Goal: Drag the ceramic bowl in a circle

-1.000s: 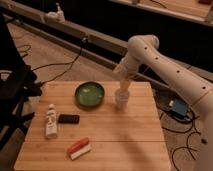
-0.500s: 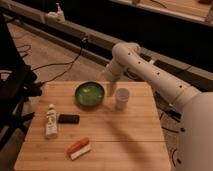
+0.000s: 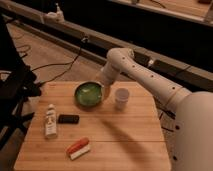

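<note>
Glossy green ceramic bowl [image 3: 88, 94], round and shallow with a darker rim, sits on the far half of the table, toward 11 o'clock from the table's middle. It stands upright, and nothing shows inside it but a pale sheen.

The white robot arm [image 3: 142, 75] is the biggest thing in view. It reaches in from 3 o'clock and bends down toward the bowl's edge. The light slatted wooden table [image 3: 125, 137] carries everything else.

The gripper [image 3: 103, 89] shows over the bowl's rim at about 2 to 3 o'clock, overlapping that edge in the view. From the gripper, the body of the bowl therefore lies toward 9 o'clock. Whether it is apart, together or clamped on the rim cannot be told, nor can firm contact be confirmed or ruled out.

Being round, the bowl has no long axis, so I judge any direction of pull would serve equally. There is one arm, so no choice of side arises.

The small white cup [image 3: 121, 97] stands at 3 o'clock from the bowl and apart from it. A circle swept that way would likely knock it, so I judge the free room lies toward 6 and 9 o'clock.

Nearer the front are a white tube [image 3: 50, 121] at 8 o'clock from the bowl, a red and white block [image 3: 78, 148] at 6 o'clock, and a small flat black object [image 3: 68, 119] at 7 o'clock. All are well apart from the bowl.
</note>
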Tool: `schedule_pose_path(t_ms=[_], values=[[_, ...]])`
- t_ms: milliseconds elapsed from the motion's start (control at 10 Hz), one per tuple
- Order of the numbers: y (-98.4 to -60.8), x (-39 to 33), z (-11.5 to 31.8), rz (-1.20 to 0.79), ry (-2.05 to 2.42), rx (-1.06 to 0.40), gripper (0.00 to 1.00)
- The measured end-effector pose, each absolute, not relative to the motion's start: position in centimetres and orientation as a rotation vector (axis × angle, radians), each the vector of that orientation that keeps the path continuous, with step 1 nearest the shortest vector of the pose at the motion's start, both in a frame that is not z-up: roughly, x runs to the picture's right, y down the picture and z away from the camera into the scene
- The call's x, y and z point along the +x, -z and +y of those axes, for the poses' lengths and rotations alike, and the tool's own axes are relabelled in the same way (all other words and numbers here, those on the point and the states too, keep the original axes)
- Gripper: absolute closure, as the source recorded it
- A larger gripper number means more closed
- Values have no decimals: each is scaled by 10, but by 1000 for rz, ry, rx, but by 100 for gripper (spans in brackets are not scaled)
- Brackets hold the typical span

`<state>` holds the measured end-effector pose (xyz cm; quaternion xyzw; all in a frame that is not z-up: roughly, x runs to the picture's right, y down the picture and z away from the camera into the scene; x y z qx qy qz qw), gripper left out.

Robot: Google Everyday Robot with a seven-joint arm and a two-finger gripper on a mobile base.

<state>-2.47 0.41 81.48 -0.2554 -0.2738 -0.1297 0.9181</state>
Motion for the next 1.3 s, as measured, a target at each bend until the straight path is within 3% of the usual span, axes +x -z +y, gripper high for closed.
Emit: schedule_pose_path(t_ms=[400, 1200, 1300], values=[[-829, -38, 20, -584, 290, -549, 23], [-901, -81, 90, -650, 280, -685, 23], [-915, -85, 102, -679, 238, -712, 34]])
